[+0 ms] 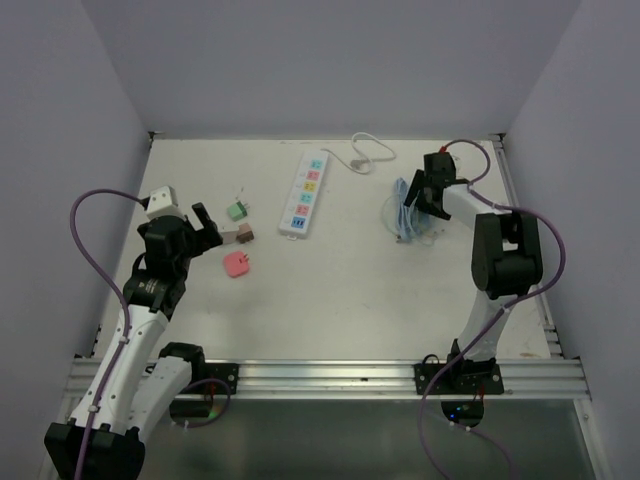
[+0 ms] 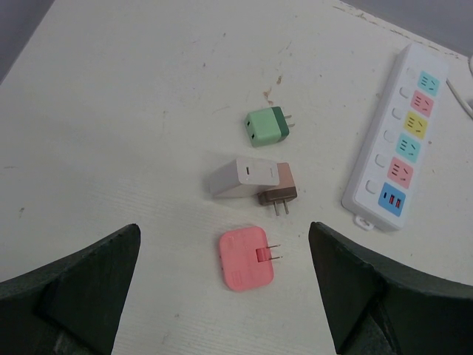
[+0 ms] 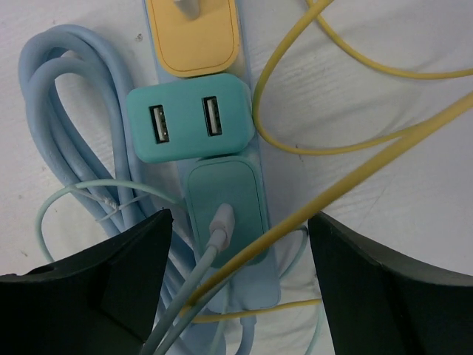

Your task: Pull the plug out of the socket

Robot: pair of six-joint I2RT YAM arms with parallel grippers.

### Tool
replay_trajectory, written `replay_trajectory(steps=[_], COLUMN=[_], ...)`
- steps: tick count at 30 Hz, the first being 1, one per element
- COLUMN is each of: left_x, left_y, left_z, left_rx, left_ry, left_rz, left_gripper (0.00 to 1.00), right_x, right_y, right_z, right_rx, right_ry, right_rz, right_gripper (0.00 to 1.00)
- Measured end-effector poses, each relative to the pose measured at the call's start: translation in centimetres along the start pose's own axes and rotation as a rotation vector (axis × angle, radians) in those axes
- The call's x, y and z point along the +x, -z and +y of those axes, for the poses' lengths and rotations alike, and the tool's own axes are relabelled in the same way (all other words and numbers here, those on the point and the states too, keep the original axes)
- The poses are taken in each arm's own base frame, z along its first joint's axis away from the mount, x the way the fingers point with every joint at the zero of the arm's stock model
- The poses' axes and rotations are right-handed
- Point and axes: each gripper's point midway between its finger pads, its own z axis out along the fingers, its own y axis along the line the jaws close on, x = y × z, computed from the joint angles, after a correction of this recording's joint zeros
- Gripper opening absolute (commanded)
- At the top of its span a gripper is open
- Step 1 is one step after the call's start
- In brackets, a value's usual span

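In the right wrist view a light blue power strip [image 3: 259, 277] lies under my right gripper [image 3: 240, 218], which is open. The strip carries a yellow adapter [image 3: 194, 33], a teal two-port USB adapter [image 3: 190, 120] and a teal plug [image 3: 225, 211] with a pale cable in it. That teal plug sits between the open fingers. A yellow cable [image 3: 347, 140] crosses over it. From above, the right gripper [image 1: 425, 190] hovers over the blue cord bundle [image 1: 403, 215]. My left gripper [image 2: 223, 235] is open and empty above a loose pink plug [image 2: 244, 259].
A white power strip [image 2: 399, 140] with coloured sockets lies at the right of the left wrist view, also in the top view [image 1: 305, 193]. Loose green [image 2: 266, 127], white [image 2: 240, 176] and brown [image 2: 279, 188] plugs lie beside it. A coiled blue cord [image 3: 52, 118] lies left of the blue strip.
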Motion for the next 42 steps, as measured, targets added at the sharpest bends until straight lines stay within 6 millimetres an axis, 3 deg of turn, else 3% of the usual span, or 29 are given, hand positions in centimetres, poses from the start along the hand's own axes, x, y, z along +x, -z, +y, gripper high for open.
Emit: replay_trajectory(steps=[5,8,11,17,21,27,32,39,42], left_x=[0.0,0.0,0.1,0.4,0.8,2.7,4.7,8.7,10.6], left_y=[0.0,0.0,-0.1,-0.3,-0.5,-1.0,-0.7,0.4,0.9], left_z=[0.0,0.0,0.0,-0.3,-1.0,-2.5,-4.5,-8.4,-10.7], left_rx=[0.0,0.0,0.0,0.017,0.051,0.134,0.243,0.387,0.446], left_ry=[0.0,-0.001,-0.008,-0.01,-0.015,-0.024,0.009,0.068,0.071], left_rz=[0.0,0.001,0.003,0.016,0.034,0.119,0.212,0.34,0.405], left_gripper=[1.0,1.0,0.99,1.0,1.0,1.0,1.0,1.0,1.0], right_x=[-0.1,0.2,0.3,1.4,4.4,11.2,15.0,20.5,22.5], right_y=[-0.9,-0.9,-0.9,0.1,2.3,7.0,10.6,15.0,16.8], right_z=[0.4,0.8,1.0,1.5,3.2,8.7,11.5,13.2,13.4], right_rx=[-0.018,-0.045,-0.07,-0.13,-0.178,-0.347,-0.482,-0.655,-0.718], right_ry=[0.017,0.037,0.061,0.091,0.168,0.351,0.466,0.588,0.626], right_rz=[0.013,0.026,0.034,0.032,0.06,0.11,0.106,0.119,0.151], right_gripper=[0.65,0.43,0.28,0.17,0.14,0.08,0.03,0.0,0.07])
